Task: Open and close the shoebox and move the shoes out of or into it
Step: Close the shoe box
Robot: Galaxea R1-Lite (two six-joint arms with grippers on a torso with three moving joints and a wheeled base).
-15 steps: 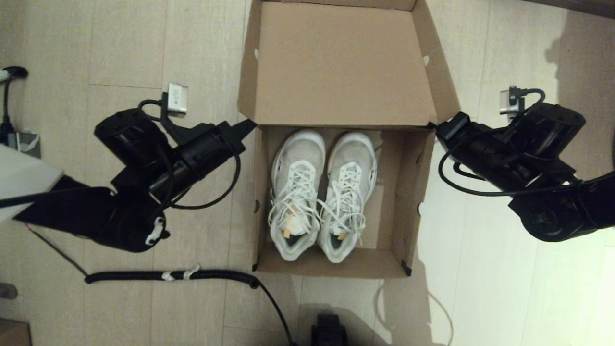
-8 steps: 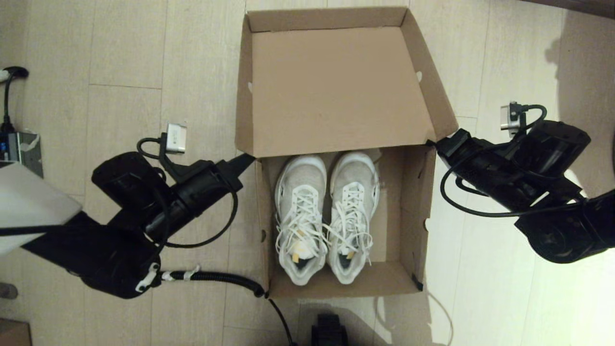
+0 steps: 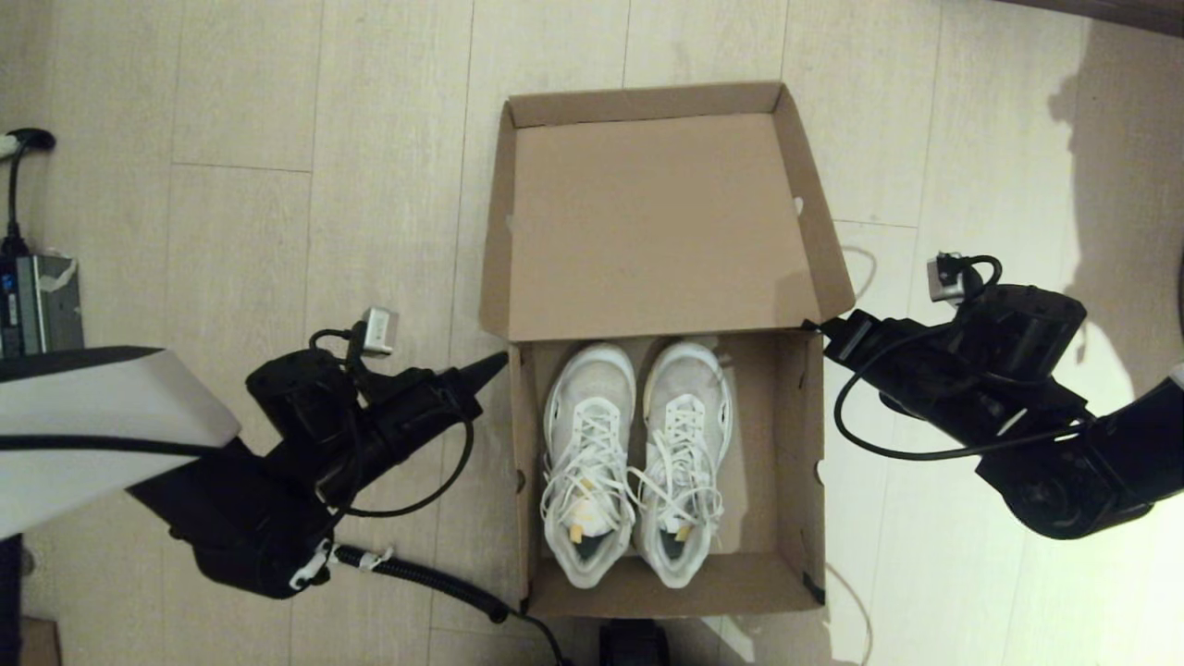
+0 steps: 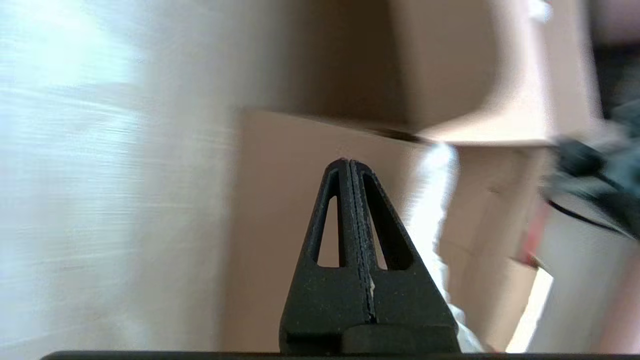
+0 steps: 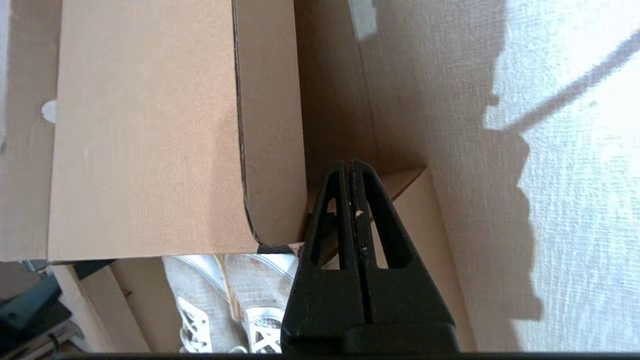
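Observation:
The brown cardboard shoebox (image 3: 807, 444) sits open on the floor, its hinged lid (image 3: 652, 222) tipped back on the far side. Both white mesh shoes (image 3: 592, 462) lie side by side inside, toes toward the lid, laces loose. My left gripper (image 3: 499, 359) is shut and empty, its tip at the box's left hinge corner. My right gripper (image 3: 812, 326) is shut and empty too, its tip at the right hinge corner. The left wrist view shows the left gripper (image 4: 348, 163) before the box's outer side wall (image 4: 270, 225). The right gripper (image 5: 348, 164) points at the lid's side flap (image 5: 272, 125), with the shoes (image 5: 250, 280) below.
A coiled black cable (image 3: 416, 578) runs across the wooden floor to the box's near left corner. A grey device with cords (image 3: 37, 296) sits at the far left. A dark block (image 3: 634, 643) stands just in front of the box. Bare floor lies beyond the lid.
The shoebox with the shoes has shifted toward me in the head view. Both shut grippers came back with it, staying at the hinge corners. The lid now looks shorter.

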